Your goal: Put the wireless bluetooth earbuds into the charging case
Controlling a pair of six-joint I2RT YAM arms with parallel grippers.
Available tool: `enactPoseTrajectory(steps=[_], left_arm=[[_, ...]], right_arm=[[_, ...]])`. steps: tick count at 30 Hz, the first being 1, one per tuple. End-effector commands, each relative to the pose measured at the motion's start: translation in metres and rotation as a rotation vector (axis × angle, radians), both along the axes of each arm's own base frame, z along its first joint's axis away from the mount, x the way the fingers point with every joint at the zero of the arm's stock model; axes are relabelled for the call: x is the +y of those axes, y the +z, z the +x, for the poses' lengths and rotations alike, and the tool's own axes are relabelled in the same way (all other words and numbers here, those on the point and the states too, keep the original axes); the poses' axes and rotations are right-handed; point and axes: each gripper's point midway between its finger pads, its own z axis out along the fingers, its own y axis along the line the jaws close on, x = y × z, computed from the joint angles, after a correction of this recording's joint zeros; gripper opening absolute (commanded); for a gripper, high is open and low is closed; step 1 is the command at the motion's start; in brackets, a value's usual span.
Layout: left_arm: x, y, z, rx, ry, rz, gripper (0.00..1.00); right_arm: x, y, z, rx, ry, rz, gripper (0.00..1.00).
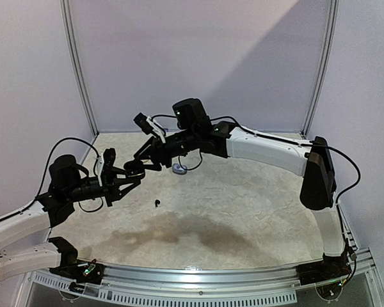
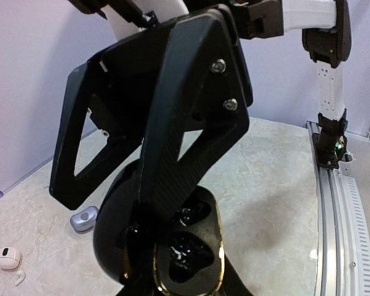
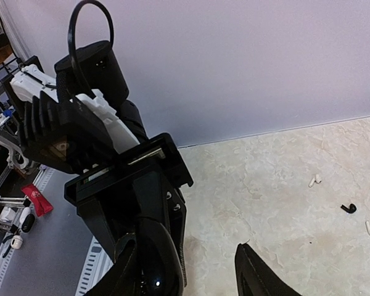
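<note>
Case point(image 2: 191, 253) in left fingers point(image 1: 127, 185); black earbud point(image 1: 157, 203) apart on table point(image 1: 256, 211)

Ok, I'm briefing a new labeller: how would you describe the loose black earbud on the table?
From above, find the left gripper holding the black charging case over the beige table. Just right of it, lower in view, lies the black earbud. It is a tiny dark hook; its neighbours are white buds.
</note>
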Motion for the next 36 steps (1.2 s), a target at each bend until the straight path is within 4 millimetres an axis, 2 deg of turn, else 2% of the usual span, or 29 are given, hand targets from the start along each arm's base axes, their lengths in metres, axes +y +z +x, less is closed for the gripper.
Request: enactPoseTrajectory(steps=[1,7,10,12,14,17,19,21,23,26,32,36], left_arm=[[0.002,0.0,0.001,0.006,0.026,-0.027,0.0],[0.006,-0.001,0.005,0.009,0.061,-0.028,0.0],[0.008,-0.001,0.007,0.028,0.083,-0.041,0.0],[0.011,-0.002,0.01,0.04,0.107,-0.047,0.0],[0.015,-0.001,0.015,0.055,0.144,-0.058,0.0],[0.026,0.003,0.025,0.071,0.223,-0.079,0.0],[0.035,0.005,0.033,0.078,0.292,-0.091,0.0],[0.047,0.007,0.042,0.085,0.365,-0.099,0.0],[0.058,0.007,0.048,0.084,0.429,-0.092,0.0],[0.069,0.003,0.052,0.063,0.481,-0.067,0.0],[0.078,0.003,0.054,0.041,0.51,-0.065,0.0],[0.079,0.002,0.055,0.038,0.511,-0.06,0.0]], right_arm=[[0.004,0.024,0.012,-0.01,-0.02,0.082,0.53],[0.001,0.068,0.03,-0.008,-0.094,0.204,0.59],[-0.002,0.083,0.038,-0.002,-0.133,0.24,0.6],[-0.004,0.087,0.045,0.002,-0.18,0.239,0.6],[-0.008,0.082,0.061,0.021,-0.274,0.206,0.6],[-0.019,0.049,0.095,0.085,-0.49,0.079,0.59],[-0.032,0.014,0.114,0.134,-0.642,-0.044,0.55],[-0.045,-0.023,0.126,0.186,-0.764,-0.159,0.53],[-0.054,-0.059,0.13,0.21,-0.843,-0.267,0.54],[-0.057,-0.094,0.124,0.166,-0.89,-0.379,0.58],[-0.022,-0.154,0.095,0.096,-0.811,-0.497,0.67],[-0.001,-0.187,0.081,0.048,-0.781,-0.529,0.68]])
